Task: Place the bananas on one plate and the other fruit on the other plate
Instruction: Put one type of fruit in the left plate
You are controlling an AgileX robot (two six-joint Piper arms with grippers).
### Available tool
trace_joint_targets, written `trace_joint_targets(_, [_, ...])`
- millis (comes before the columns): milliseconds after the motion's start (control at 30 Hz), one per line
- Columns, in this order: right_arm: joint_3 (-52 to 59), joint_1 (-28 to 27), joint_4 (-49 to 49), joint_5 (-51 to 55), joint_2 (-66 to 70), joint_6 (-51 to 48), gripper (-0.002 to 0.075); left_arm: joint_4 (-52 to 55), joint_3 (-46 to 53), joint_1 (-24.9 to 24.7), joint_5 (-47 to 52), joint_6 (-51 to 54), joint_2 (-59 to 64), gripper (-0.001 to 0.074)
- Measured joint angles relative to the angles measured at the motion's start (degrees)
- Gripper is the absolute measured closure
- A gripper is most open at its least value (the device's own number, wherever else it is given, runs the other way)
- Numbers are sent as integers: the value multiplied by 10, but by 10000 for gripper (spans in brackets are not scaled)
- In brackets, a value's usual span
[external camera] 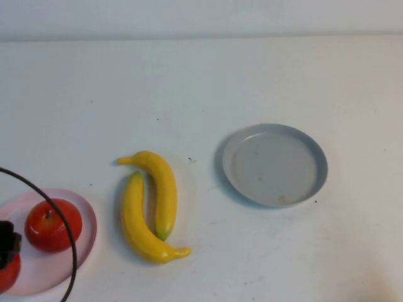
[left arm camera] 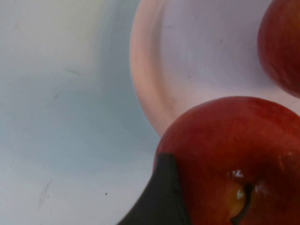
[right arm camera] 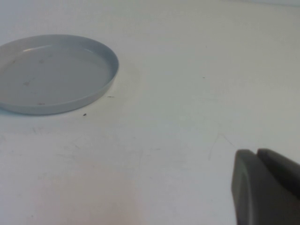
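Two yellow bananas [external camera: 151, 204] lie side by side on the table, between the plates. The grey-blue plate [external camera: 275, 164] is empty at the right; it also shows in the right wrist view [right arm camera: 51, 75]. The pale pink plate [external camera: 85, 220] at the front left holds one red apple [external camera: 53, 224]. My left gripper [external camera: 5, 245] is at the plate's left edge, shut on the second red apple [left arm camera: 225, 159]; one dark finger [left arm camera: 159, 197] lies against its side. The first apple [left arm camera: 281, 42] shows beyond it. My right gripper [right arm camera: 257, 154] is shut and empty, low over the bare table to the right of the grey-blue plate.
A black cable [external camera: 60, 207] arcs over the pink plate. The white table [external camera: 201, 88] stretches back to a pale wall.
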Motion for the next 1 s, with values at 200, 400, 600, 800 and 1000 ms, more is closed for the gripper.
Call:
trace_joint_targets(200, [0,0,0,0,0,0,743,-4,19,3,-58,-1,33,163])
trace_joint_targets(400, [0,0,0,0,0,0,743,-11,19,3,-102,8,72,152])
trace_joint_targets(600, [0,0,0,0,0,0,743,-13,19,3,-111,15,87,67])
trace_joint_targets(800, [0,0,0,0,0,0,743,-16,19,3,-112,8,50,67])
trace_joint_targets(1000, [0,0,0,0,0,0,743,-82,20,3,-100,9,-52,119])
